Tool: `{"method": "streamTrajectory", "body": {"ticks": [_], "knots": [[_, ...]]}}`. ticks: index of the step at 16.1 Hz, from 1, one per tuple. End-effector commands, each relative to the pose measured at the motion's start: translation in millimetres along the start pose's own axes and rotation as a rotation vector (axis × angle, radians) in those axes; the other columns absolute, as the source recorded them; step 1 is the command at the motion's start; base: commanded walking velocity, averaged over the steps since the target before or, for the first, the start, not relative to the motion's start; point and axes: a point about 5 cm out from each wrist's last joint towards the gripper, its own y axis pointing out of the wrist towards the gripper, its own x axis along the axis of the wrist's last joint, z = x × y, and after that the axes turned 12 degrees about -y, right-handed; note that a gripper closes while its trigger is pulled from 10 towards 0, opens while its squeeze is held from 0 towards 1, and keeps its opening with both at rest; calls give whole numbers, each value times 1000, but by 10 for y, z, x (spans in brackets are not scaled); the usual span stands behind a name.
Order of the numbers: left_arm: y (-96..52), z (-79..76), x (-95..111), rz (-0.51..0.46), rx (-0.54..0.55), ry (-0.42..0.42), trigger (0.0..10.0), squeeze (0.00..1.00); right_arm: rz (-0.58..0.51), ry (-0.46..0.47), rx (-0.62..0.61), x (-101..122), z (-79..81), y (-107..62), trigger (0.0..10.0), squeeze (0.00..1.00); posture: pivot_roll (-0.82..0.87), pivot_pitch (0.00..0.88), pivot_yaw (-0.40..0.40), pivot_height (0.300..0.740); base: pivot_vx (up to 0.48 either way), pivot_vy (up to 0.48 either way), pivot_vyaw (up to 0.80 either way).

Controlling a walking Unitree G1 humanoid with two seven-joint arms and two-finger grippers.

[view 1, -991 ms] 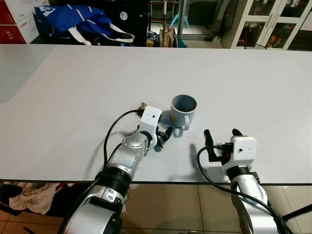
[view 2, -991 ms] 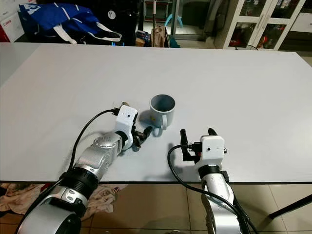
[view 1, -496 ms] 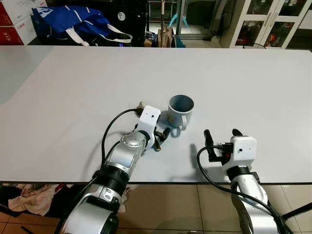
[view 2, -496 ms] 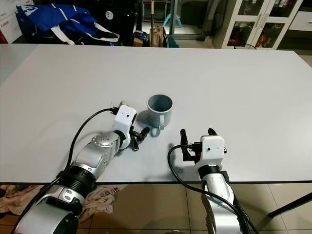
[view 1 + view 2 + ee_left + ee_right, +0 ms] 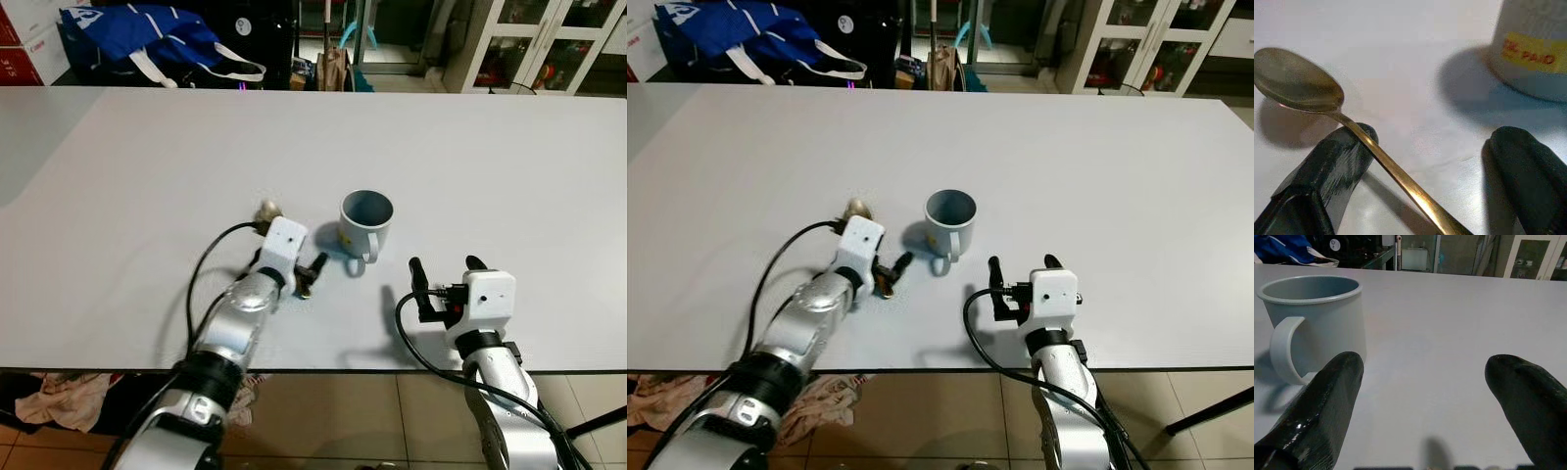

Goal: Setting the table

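White table (image 5: 137,176). Grey mug (image 5: 365,225) at frame centre, handle toward the camera; a yellow label with red lettering on its side, partly readable as "PAIO" in the left wrist view.

Left gripper (image 5: 312,275) just left of the mug, fingers apart, a brass spoon (image 5: 1327,105) lying across one finger (image 5: 1332,166), bowl just above the table.

Right gripper (image 5: 443,269) lower right of centre, fingers spread, holding nothing.

Blue bag (image 5: 147,34) at upper left.

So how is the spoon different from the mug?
The spoon is gold-coloured and shiny; the mug is pale grey-blue. The spoon is thin and lies low between the left gripper's open fingers; the mug stands upright, touched by neither gripper. Only the mug is on the white table.
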Motion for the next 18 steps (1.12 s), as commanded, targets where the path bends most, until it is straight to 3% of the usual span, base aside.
{"method": "streamTrajectory", "body": {"ticks": [1,9,12,18], "knots": [[-30,51,-56,-7,21,35,10000,0,4,-7,1,-8,-11,-1,10000,0,-36,0,13,740,0,0,0],[-5,-70,23,-95,-76,93,10000,0,6,-10,6,-19,-15,5,10000,0,-36,0,11,740,0,0,0],[70,-48,137,-60,-92,129,10000,0,7,-10,6,-17,-11,-1,10000,0,-38,0,11,740,0,0,0],[99,39,261,-79,-48,87,10000,0,6,-7,3,-14,-3,-3,10000,0,-41,0,17,740,0,0,0]]}}
